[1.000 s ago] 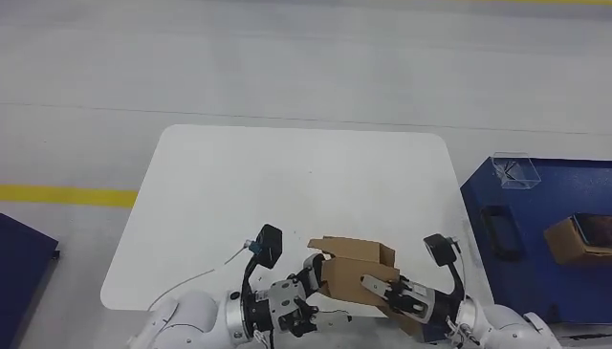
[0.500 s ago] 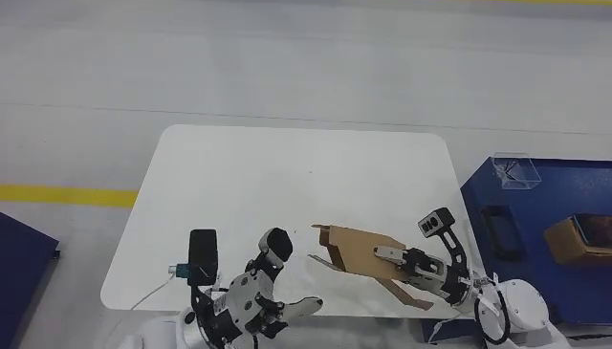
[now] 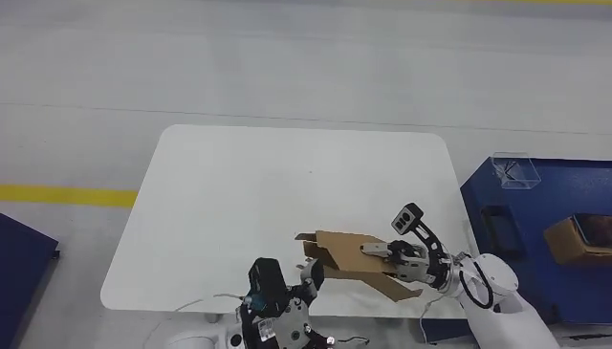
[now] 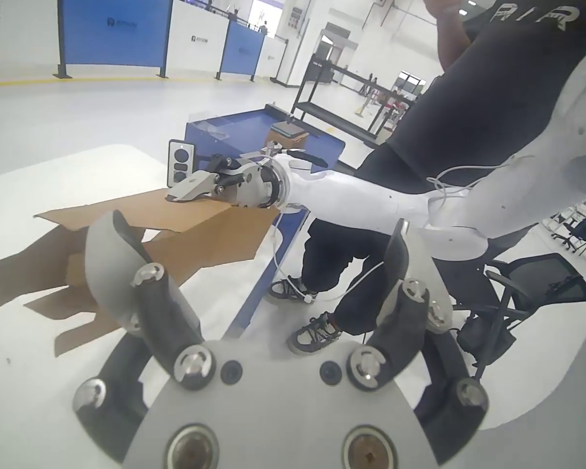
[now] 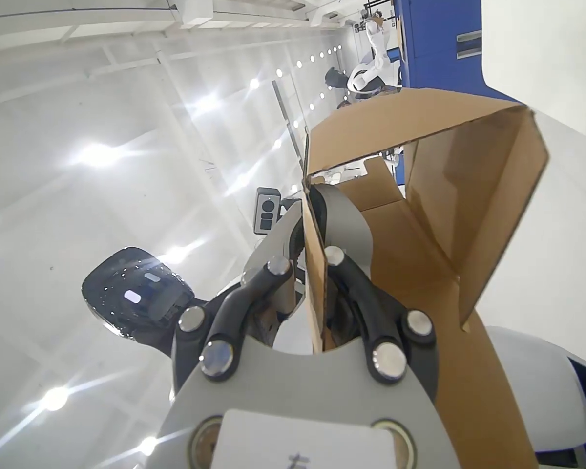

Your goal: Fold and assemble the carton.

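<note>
Leftmost, the left gripper [image 4: 251, 241] is seen spread wide with nothing held, just beside the carton's [image 3: 344, 253] open flaps. To its right, the carton is held near the table's [image 3: 287, 186] near edge, one panel pinched tightly by the right gripper [image 5: 312, 207].

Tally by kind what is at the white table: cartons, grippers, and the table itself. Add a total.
Cartons: 1, the carton
Grippers: 2, the left gripper with fingers open, the right gripper with fingers shut on the carton
Tables: 1, the white table
Total: 4
</note>
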